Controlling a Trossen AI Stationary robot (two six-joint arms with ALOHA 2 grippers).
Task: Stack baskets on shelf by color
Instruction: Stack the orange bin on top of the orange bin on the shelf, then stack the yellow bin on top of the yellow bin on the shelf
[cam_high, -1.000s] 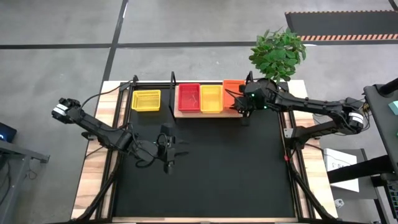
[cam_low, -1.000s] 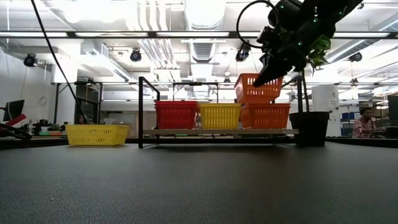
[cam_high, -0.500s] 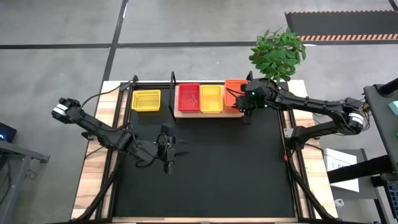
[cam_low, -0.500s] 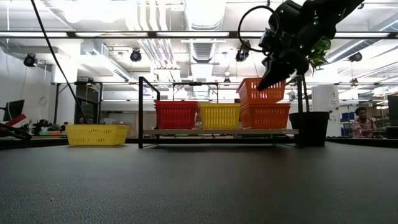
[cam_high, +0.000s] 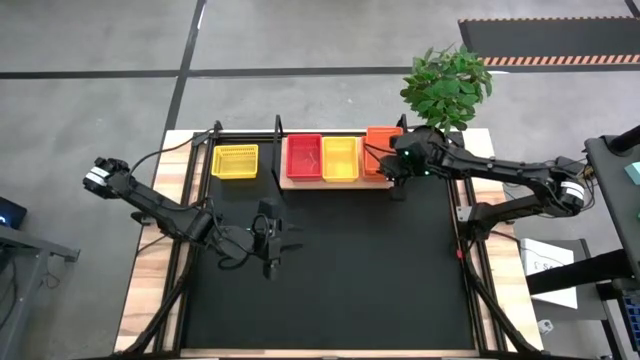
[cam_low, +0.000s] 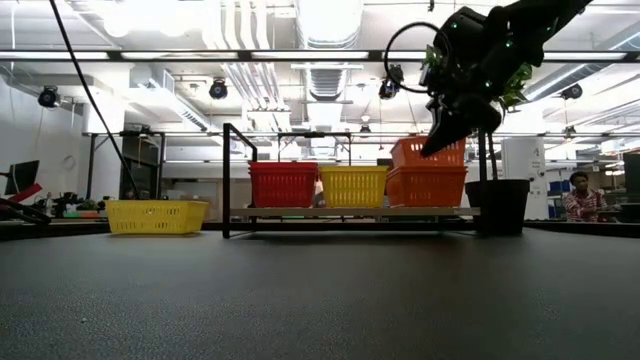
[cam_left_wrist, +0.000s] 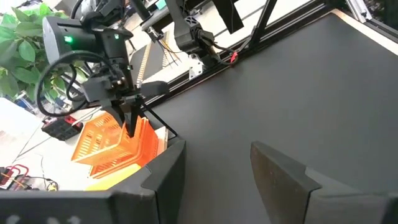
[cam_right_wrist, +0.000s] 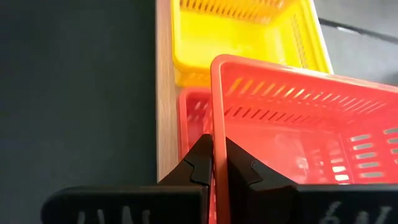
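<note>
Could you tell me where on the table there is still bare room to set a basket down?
The black mat in front of the shelf lies bare between the resting left gripper and the right edge. The shelf is crowded: red basket, yellow basket, and orange baskets where the right gripper holds another orange basket. A loose yellow basket sits left of the shelf.

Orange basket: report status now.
Right gripper shut on orange basket, nesting into orange stack on shelf. Left gripper open, idle. Nothing blocking.
</note>
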